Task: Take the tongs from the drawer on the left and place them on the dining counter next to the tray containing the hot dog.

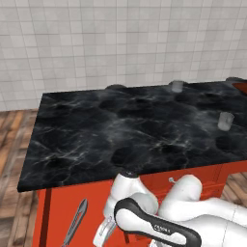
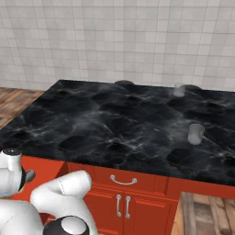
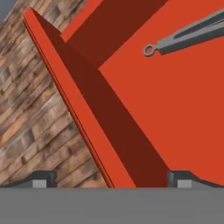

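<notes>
Hand view: the tongs (image 3: 188,37) are seen inside the open drawer (image 3: 175,113) — up and right of the wide-spread, empty tool (image 3: 111,177), long axis slanting.

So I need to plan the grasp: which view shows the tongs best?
The left base view: the tongs lie nearly full length in the open drawer, below the dining counter. The hand view shows just their ringed end on the drawer's red floor.
</notes>
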Robot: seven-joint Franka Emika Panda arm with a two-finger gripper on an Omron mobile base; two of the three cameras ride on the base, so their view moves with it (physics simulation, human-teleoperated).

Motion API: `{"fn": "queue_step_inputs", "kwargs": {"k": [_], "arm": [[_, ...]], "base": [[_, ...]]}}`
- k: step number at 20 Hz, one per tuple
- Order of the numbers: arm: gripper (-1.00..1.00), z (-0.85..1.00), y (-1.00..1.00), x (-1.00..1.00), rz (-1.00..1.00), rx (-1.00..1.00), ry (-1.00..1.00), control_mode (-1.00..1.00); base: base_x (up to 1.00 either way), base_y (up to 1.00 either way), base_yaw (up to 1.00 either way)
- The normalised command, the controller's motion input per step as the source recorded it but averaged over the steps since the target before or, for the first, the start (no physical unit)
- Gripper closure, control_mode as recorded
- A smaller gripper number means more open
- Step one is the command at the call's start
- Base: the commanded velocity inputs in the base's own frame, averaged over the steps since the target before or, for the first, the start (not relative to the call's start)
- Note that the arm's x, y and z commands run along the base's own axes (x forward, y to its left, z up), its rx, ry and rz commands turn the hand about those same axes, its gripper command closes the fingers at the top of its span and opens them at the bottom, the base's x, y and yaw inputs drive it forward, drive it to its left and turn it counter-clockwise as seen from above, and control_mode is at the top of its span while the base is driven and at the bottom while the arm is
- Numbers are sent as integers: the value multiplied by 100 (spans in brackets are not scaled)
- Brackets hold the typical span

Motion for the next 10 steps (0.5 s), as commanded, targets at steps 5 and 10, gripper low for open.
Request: {"fn": "queue_step_inputs", "kwargs": {"k": [5,10], "arm": [[-100,-19,21,21,4,-11,16,-100],[-100,-27,34,7,6,-14,12,-100]], "base": [[0,0,0],[0,0,0]]}}
